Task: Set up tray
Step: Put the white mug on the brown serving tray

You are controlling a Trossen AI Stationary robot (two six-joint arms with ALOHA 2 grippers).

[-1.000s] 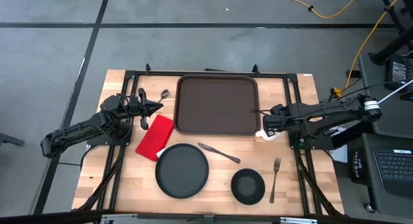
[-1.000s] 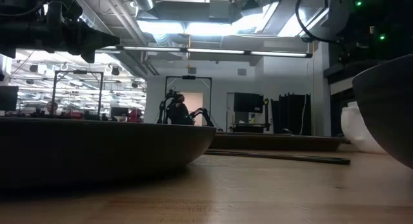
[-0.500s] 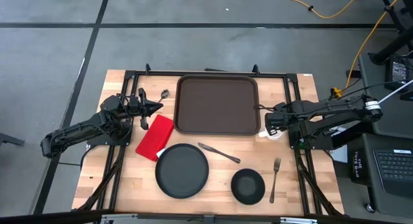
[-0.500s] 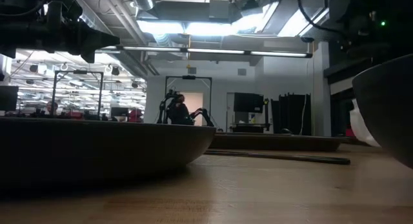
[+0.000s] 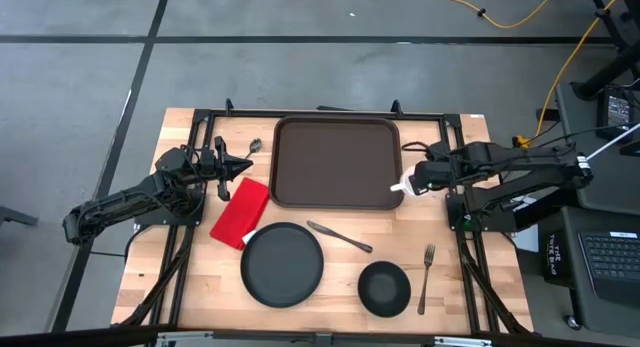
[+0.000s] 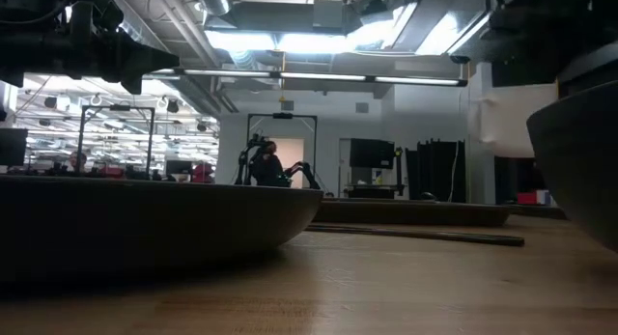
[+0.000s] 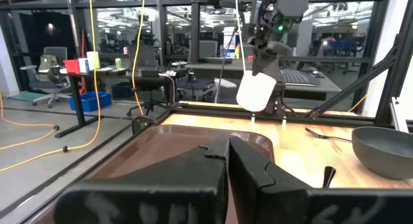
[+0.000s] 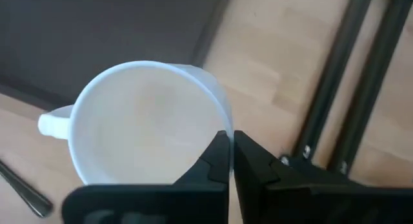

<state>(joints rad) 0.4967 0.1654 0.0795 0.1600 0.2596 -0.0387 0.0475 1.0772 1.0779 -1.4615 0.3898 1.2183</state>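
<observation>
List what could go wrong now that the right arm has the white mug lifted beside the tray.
1. The right gripper pinches only the rim of the white mug; the mug may slip or swing.
2. The mug hangs at the tray edge; lowering early could catch the raised rim and tip it.

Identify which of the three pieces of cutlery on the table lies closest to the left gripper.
The spoon, by the tray's left rim, just ahead of the left gripper. The knife lies beside the black plate and the fork beyond the bowl.
</observation>
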